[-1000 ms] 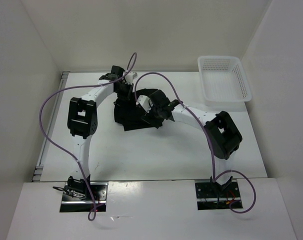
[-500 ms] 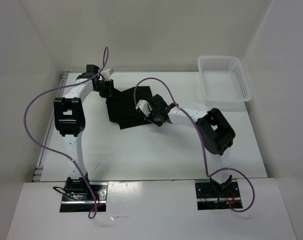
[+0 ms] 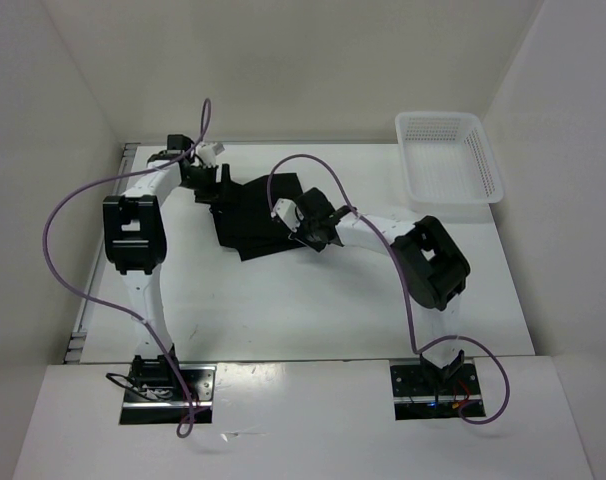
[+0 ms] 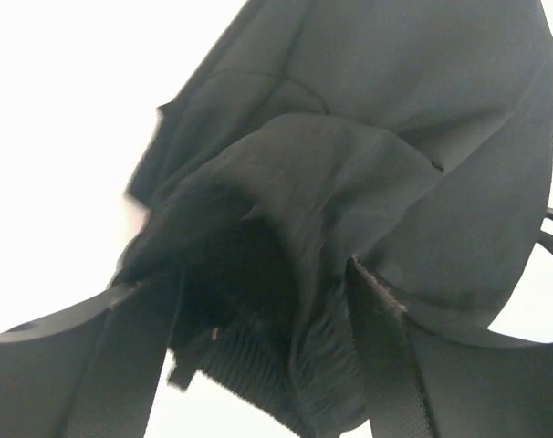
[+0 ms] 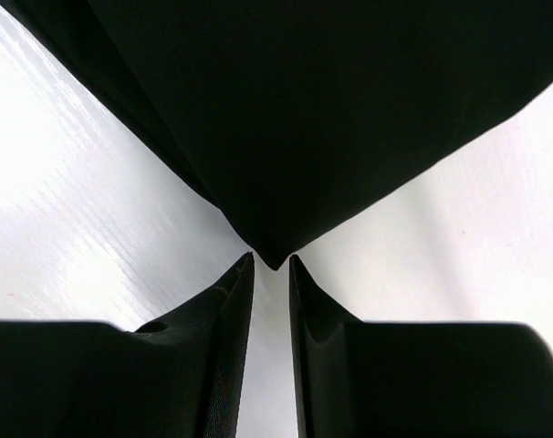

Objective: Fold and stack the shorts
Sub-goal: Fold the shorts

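The black shorts [image 3: 253, 210] lie spread on the white table [image 3: 283, 300], between my two arms. My left gripper [image 3: 217, 191] is at their left edge. In the left wrist view its jaws [image 4: 263, 269] stand wide open, with the bunched ribbed waistband [image 4: 258, 365] hanging loose between them. My right gripper [image 3: 303, 236] rests low at the shorts' near right corner. In the right wrist view only a narrow slit separates the jaws of that gripper [image 5: 272, 259]. The pointed corner of the shorts [image 5: 286, 119] just reaches the fingertips, and bare table shows through the gap.
A white mesh basket [image 3: 449, 157] stands at the back right of the table. White walls close in the table on three sides. Purple cables loop above both arms.
My left arm swung left and drew the shorts out from a bunched heap into a flatter spread, then its jaws opened. My right jaws narrowed at the shorts' corner.
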Controlling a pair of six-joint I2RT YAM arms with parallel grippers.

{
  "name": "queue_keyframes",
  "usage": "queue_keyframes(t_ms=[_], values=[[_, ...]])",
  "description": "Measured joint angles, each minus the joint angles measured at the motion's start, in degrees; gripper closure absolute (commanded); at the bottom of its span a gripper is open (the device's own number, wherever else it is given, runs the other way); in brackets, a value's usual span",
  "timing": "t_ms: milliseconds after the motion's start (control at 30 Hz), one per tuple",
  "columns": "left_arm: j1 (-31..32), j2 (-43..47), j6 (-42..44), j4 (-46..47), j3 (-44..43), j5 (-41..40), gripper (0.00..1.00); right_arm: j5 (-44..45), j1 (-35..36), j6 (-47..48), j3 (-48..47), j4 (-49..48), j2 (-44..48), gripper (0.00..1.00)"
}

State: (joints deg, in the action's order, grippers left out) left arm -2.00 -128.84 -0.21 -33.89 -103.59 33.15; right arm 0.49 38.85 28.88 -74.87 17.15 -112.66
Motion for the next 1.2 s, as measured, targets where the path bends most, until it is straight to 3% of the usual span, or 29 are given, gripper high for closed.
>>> queue_keyframes(t_ms=[167, 400, 533, 633, 867, 900, 1200], values=[[-2.5, 3.7, 0.0, -2.4, 0.0, -0.4, 0.04, 0.1, 0.0, -1.0, 0.0, 0.3, 1.4, 0.70], [-3.2, 11.6, -0.1, -5.1, 4.2, 0.3, 0.05, -0.3, -0.1, -4.3, -2.9, 0.2, 3.2, 0.69], [-1.3, 12.2, -0.1, -5.6, 10.9, 0.0, 0.08, -0.2, -0.5, -6.5, -8.9, -1.3, 0.2, 0.69], [-0.1, 11.4, -0.1, -5.7, 15.4, -0.2, 0.17, -0.3, -0.8, -7.8, -11.9, -3.3, -3.3, 0.69], [0.1, 10.1, -0.2, -4.5, 17.7, -0.1, 0.61, -2.1, -0.9, -10.0, -11.2, -3.4, -7.7, 0.69], [0.1, 9.9, -0.2, -4.4, 17.7, 0.0, 0.64, -2.3, -0.9, -10.1, -10.8, -3.3, -7.7, 0.69], [0.2, 9.8, -0.3, -5.0, 20.5, -0.3, 0.52, -5.5, 0.9, -13.2, -2.9, -3.5, -3.2, 0.69]])
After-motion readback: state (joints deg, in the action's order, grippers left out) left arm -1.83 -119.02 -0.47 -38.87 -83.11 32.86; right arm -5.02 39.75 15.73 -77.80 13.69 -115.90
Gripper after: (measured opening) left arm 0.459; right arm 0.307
